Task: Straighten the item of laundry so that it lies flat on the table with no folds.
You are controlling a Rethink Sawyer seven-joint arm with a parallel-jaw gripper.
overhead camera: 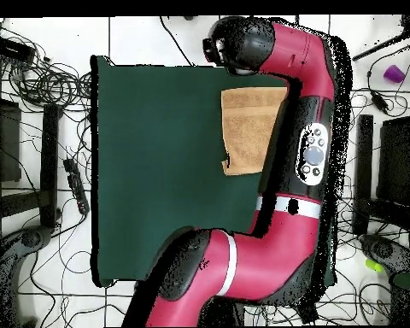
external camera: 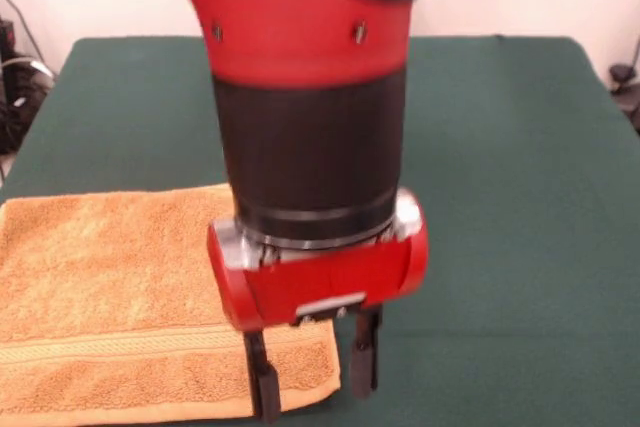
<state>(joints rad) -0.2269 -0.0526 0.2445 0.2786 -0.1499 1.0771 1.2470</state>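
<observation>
The orange-tan towel point(external camera: 110, 287) lies spread on the green table point(external camera: 500, 147) at the near left, with its woven band running close to its near edge. My gripper point(external camera: 312, 377) hangs well above the towel's near right corner and is open. One finger point(external camera: 262, 387) stands over the towel and the other is just off its edge, over the green cloth. The tips do not touch the surface. In the overhead view the towel point(overhead camera: 251, 128) lies at the table's point(overhead camera: 157, 171) upper right, partly covered by the arm, and the gripper is hidden under the arm's wrist.
The arm's thick wrist point(external camera: 310, 147) hides the towel's far right part. The towel's left end runs out of the front view. Cables point(overhead camera: 46, 85) and dark gear lie on the floor around the table, and a small purple thing point(overhead camera: 395, 73) sits at the right.
</observation>
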